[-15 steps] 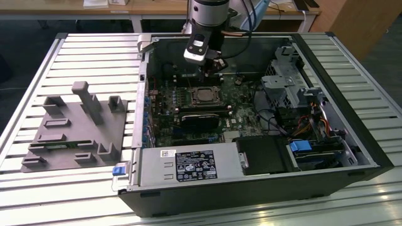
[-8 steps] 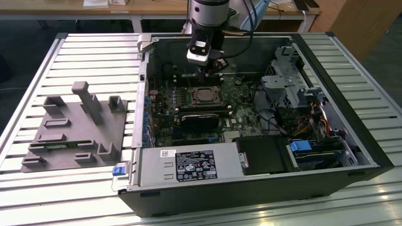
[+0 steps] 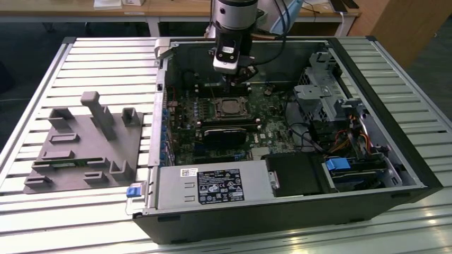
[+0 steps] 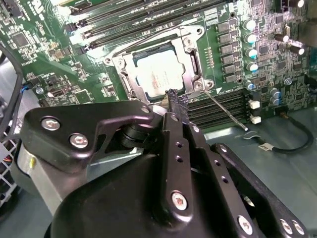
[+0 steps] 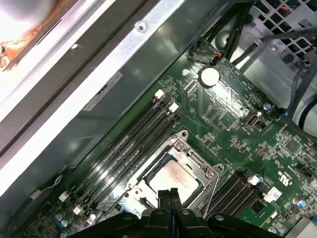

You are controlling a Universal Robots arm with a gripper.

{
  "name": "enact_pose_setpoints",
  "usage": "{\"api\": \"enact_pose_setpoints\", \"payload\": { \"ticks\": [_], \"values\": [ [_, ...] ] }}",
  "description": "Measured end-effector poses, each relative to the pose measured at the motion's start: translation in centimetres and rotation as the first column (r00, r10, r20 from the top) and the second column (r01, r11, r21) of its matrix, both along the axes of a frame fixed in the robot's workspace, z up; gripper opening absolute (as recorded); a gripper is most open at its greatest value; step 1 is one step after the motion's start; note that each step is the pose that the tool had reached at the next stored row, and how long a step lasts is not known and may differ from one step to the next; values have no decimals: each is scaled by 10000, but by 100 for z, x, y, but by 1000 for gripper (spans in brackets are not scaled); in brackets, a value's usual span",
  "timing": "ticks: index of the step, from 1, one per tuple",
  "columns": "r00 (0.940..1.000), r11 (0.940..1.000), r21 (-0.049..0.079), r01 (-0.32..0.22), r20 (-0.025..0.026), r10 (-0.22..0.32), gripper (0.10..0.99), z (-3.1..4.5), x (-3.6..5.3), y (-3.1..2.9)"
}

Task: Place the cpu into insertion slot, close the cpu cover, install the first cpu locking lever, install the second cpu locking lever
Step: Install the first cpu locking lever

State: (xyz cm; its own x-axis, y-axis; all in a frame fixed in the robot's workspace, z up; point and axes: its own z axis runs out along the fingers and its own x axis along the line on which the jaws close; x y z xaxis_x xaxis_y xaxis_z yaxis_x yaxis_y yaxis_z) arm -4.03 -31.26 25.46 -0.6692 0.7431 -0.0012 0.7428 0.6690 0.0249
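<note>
In the exterior view the cpu [image 3: 231, 108] lies at six o'clock from the gripper [image 3: 238, 80] — close by, fingertips pressed together.

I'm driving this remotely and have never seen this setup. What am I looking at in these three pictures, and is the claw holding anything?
The exterior view shows a robot arm reaching into an open computer case lying on a slatted table, beside a grey fixture block. Both wrist views come from cameras on the arm, looking past its claw at the motherboard. The claw is shut and empty, close to the cpu, which lies under the lowered cpu cover.
</note>
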Motion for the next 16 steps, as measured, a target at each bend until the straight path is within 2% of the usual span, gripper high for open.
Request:
{"api": "enact_pose_setpoints", "payload": {
  "ticks": [8, 16],
  "values": [
    [9981, 9981, 0, -619, 0, 619, 106, 0, 0, 0],
    [9925, 9925, 0, -1220, 0, 1220, 106, 0, 0, 0]
  ]
}}
